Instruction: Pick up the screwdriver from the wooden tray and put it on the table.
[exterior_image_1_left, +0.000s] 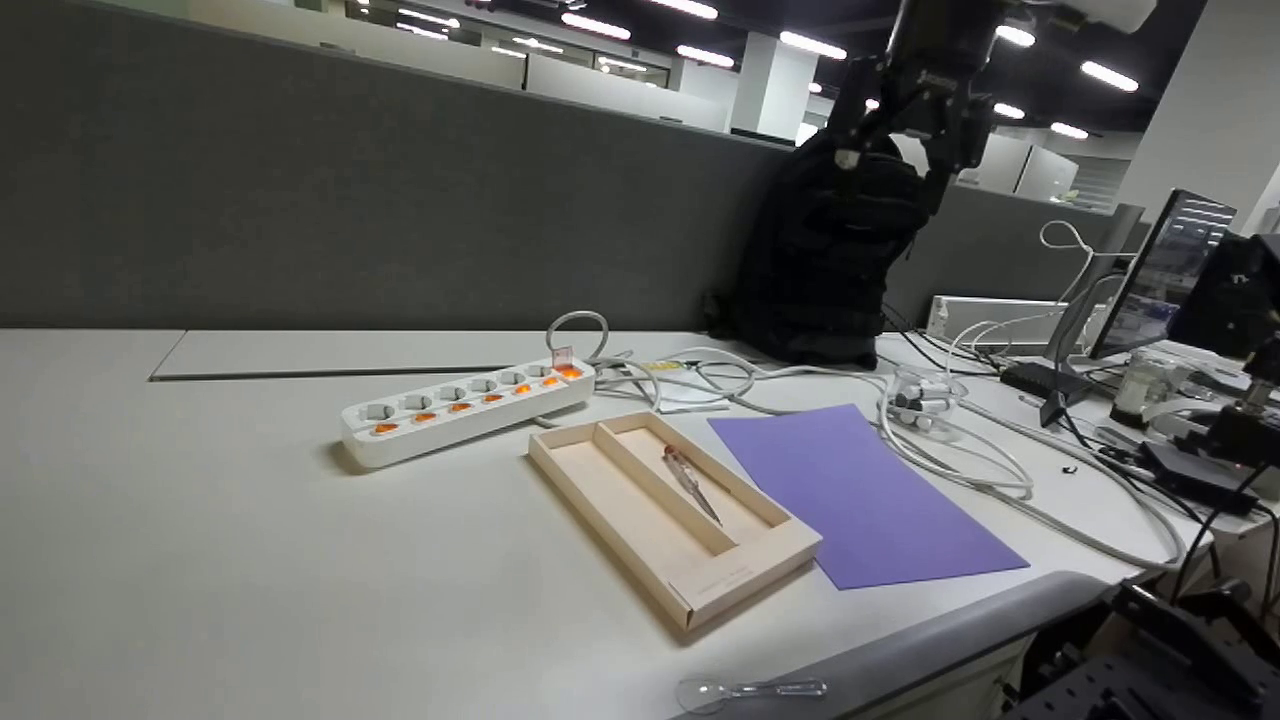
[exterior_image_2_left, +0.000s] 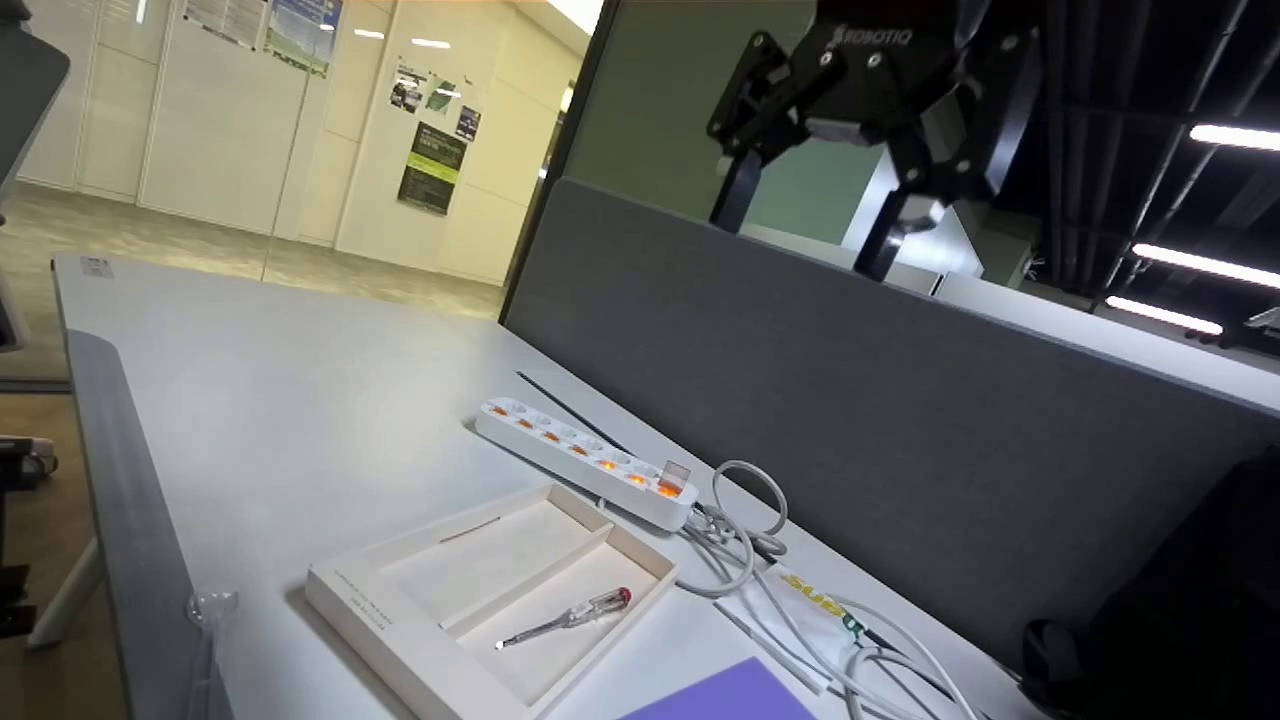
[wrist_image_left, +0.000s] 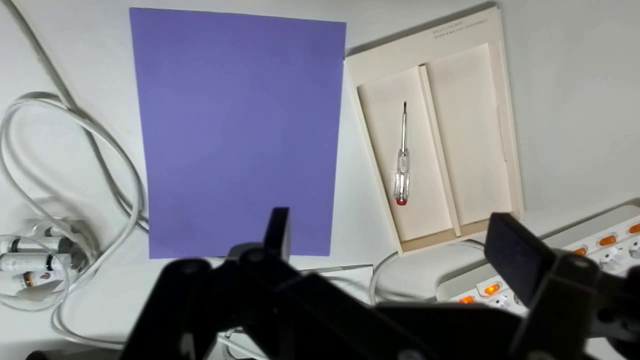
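The jaws of the black two-fingered gripper (exterior_image_2_left: 800, 250) are standing wide apart, released, well above the smooth grey-white table (exterior_image_1_left: 220, 560). Below, one thin, clear-handled, red-capped screwdriver (wrist_image_left: 403, 167) is lying in the shallow, pale-wood rectangular tray (wrist_image_left: 425, 50), in the compartment nearer the flat purple rectangular sheet (wrist_image_left: 240, 130). Its long axis is running almost lengthwise there — slightly aslant — the metal tip pointing to the tray's broad printed end, the red cap toward the end by the long white power strip (exterior_image_1_left: 470, 425).

I'm counting two compartments in the one tray, one sheet, and seven orange switches (exterior_image_1_left: 386, 428) on the one power strip; one clear spoon-shaped utensil (exterior_image_1_left: 740, 690) is lying across the table's grey edge, and one black backpack (exterior_image_1_left: 820, 240) is standing by the grey partition (exterior_image_1_left: 400, 200). The printing is proving too small to read, the tangled pale cables (wrist_image_left: 47, 62) are defying a count, and in the wrist view the gripper is covering part of the power strip.
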